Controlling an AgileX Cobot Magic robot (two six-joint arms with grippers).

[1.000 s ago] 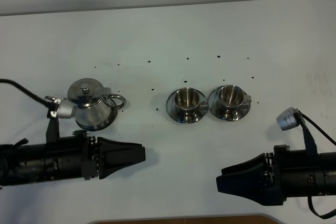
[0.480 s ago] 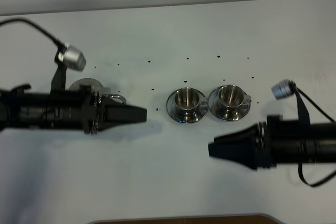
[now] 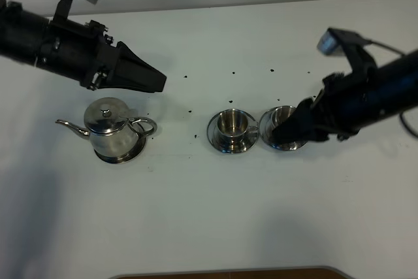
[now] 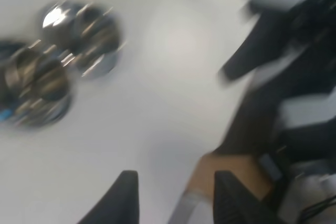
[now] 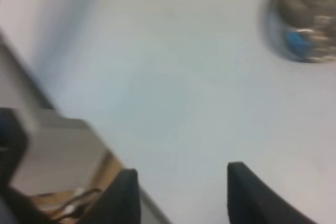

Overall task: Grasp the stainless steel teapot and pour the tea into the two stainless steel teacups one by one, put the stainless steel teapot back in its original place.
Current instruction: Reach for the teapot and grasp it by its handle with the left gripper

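Observation:
The stainless steel teapot (image 3: 114,130) stands upright on its round saucer (image 3: 108,157) at the left, lid on, spout pointing left; the tea is hidden. My left gripper (image 3: 157,83) hovers beyond and to the right of the teapot, clear of it. In the left wrist view its fingers (image 4: 123,198) stand apart with nothing between them. The two stainless steel teacups sit on saucers in the middle: the left one (image 3: 232,124) in the open, the right one (image 3: 282,114) partly covered by my right gripper (image 3: 282,134). My right gripper (image 5: 181,198) is open and empty.
Small dark specks (image 3: 189,109) dot the white table (image 3: 209,200). A brown edge (image 3: 222,272) shows at the near side. Both wrist views are blurred; the left wrist view shows the cups (image 4: 86,30) and the right arm (image 4: 283,40).
Both arms have swung away from the near side toward the far side. The left arm uncovered the teapot. The right gripper came over the right cup.

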